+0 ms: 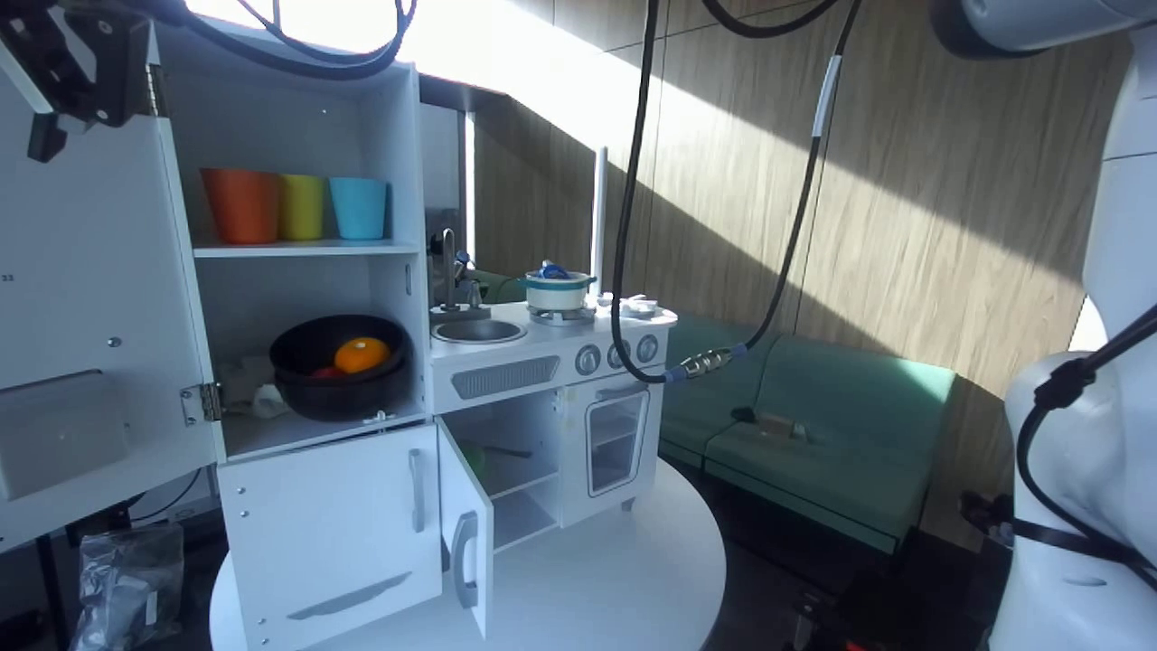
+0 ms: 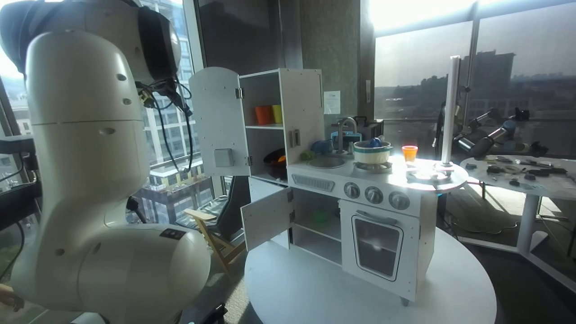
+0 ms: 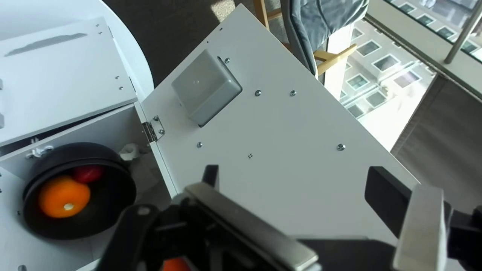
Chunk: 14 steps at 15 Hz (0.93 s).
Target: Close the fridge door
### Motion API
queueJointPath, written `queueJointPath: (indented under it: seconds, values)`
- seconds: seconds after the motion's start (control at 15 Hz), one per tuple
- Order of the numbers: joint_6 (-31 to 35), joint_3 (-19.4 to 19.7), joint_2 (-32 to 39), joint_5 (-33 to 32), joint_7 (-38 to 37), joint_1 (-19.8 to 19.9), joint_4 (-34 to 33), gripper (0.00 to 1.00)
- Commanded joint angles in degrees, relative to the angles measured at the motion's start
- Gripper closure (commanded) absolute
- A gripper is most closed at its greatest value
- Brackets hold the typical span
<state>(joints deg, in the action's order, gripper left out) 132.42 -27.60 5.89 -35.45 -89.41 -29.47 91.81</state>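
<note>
on a boxy white toy kitchen [image 2: 302, 108], hinged to its tall white-walled compartment [image 1: 289, 127]: a tall white arch-topped fridge door [image 2: 218, 126], swung wide out in both exterior views. by the look of it, barely begun if at all, with nearly the whole swing left to make. below, a flat white rectangular lower door [image 1: 334, 515], apparently shut or almost so. next to that, a smaller white cabinet door [image 2: 267, 222], also open, probably no part of the job. over the fridge door's inner side in the wrist view, a black-and-silver two-finger gripper [image 3: 295, 180], spread wide, holding nothing; not clear whether touching.
</note>
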Motion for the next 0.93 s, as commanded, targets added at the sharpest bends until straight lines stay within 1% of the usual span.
queueJointPath:
  seconds: [0.0,0.07,0.27,0.4,0.6,0.73,0.8,0.87]
  values:
    - [-3.3,1.5,1.0,-4.5,-3.9,-2.2,-2.6,0.00]
    - [-4.7,1.5,2.0,-6.3,-5.0,-2.6,-5.4,0.00]
    - [-11.9,2.4,4.8,-11.2,-10.2,-3.9,-15.7,0.00]
    - [-15.8,3.2,6.2,-14.8,-12.2,-5.0,-21.3,0.00]
    - [-21.0,5.0,9.7,-21.4,-13.7,-7.1,-29.7,0.00]
    - [-23.7,6.6,12.6,-24.6,-13.8,-8.9,-34.9,0.00]
    - [-25.0,6.0,14.6,-26.4,-13.5,-9.0,-37.8,0.00]
    - [-26.0,6.4,16.4,-27.8,-13.0,-9.8,-40.4,0.00]
